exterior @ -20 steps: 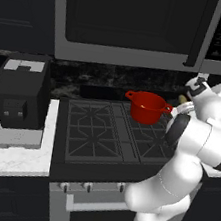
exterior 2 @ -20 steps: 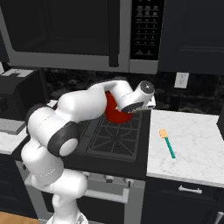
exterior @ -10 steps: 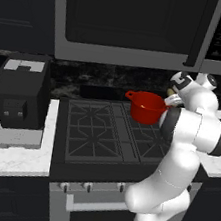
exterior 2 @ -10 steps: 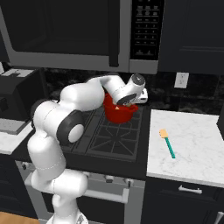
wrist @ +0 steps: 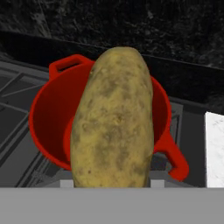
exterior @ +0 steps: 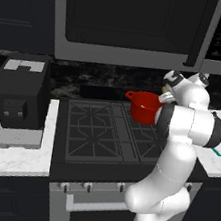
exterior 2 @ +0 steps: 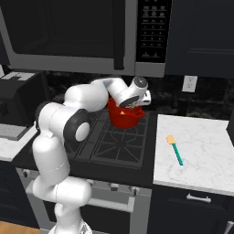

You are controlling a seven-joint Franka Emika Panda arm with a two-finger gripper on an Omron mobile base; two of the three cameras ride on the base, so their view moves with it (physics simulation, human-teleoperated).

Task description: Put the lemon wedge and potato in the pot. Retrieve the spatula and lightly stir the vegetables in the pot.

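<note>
Fingers [wrist: 112, 186] closed on a long brown speckled potato [wrist: 113, 118], held over the small round bright-red pot [wrist: 52, 113].

Seen from the hand, the potato stands upright in the grip, hiding the middle of the pot's red inside; the fingertips themselves are hidden beneath it. The pot [exterior 2: 124, 117] sits on the black stove [exterior: 98, 136] at its back right burner, near the edge of the white marble worktop [exterior 2: 205, 151]. A thin teal-green spatula [exterior 2: 175, 150] lies flat on that worktop, near its left edge, well apart from the pot.

Kitchen: gas stove [exterior: 111, 133], microwave [exterior: 131, 22] above, marble counters [exterior 2: 196, 153].
</note>
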